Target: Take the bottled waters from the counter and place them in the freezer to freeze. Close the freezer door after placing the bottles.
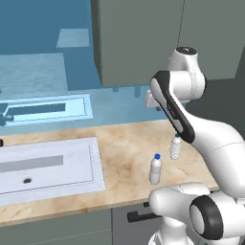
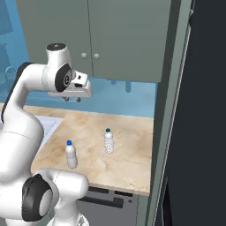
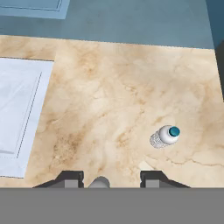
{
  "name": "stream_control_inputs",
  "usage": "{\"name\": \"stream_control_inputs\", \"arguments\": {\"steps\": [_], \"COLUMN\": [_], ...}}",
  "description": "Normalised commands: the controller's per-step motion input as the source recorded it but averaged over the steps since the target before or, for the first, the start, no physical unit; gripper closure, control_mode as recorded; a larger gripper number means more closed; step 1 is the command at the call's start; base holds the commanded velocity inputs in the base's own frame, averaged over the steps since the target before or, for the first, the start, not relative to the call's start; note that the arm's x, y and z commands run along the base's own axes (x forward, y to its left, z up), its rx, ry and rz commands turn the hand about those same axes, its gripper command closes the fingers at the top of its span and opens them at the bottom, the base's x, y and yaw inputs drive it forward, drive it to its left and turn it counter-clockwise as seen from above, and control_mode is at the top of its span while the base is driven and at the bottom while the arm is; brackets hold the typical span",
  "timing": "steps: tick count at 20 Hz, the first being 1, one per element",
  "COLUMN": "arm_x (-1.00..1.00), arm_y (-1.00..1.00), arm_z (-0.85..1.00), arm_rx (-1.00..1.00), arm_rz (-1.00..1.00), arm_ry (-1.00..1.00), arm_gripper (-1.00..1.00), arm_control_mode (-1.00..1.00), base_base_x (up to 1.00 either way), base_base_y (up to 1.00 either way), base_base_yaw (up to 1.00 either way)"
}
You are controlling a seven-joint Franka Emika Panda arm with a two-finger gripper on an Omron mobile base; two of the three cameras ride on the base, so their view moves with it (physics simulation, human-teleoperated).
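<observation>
Beige counter (image 2: 128,132) | two bottled waters (image 2: 108,141) upright | jaws empty

Two cameras sit behind the arm, one on its left and one on its right. Both look forward and down at the counter (image 1: 124,158) and both bottles. The hand camera looks straight down at the counter from up close.

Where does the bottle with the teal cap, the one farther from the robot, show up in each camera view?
Left base view: far bottle, right of centre, partly behind the arm.
Right base view, centre, on the counter.
Hand view, lower right, seen from above.
Shared landmark: the white sink, left of it.
</observation>
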Motion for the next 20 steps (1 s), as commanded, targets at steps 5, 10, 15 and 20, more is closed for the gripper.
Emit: {"name": "stream_control_inputs", "arguments": {"steps": [5,10,15,20], "arm_x": [0.0,0.0,0.0,0.0], "arm_y": [0.0,0.0,0.0,0.0], "arm_z": [0.0,0.0,0.0,0.0], "arm_rx": [0.0,0.0,0.0,0.0], "arm_rz": [0.0,0.0,0.0,0.0], "arm_ry": [0.0,0.0,0.0,0.0], "arm_gripper": [-1.0,-1.0,-1.0,-1.0], "arm_control_mode": [1.0,1.0,1.0,1.0], "base_base_x": [-0.03,-0.2,-0.12,-0.1], "base_base_y": [0.0,0.07,0.36,0.36], "base_base_yaw": [-0.02,-0.06,-0.02,-0.11]}}
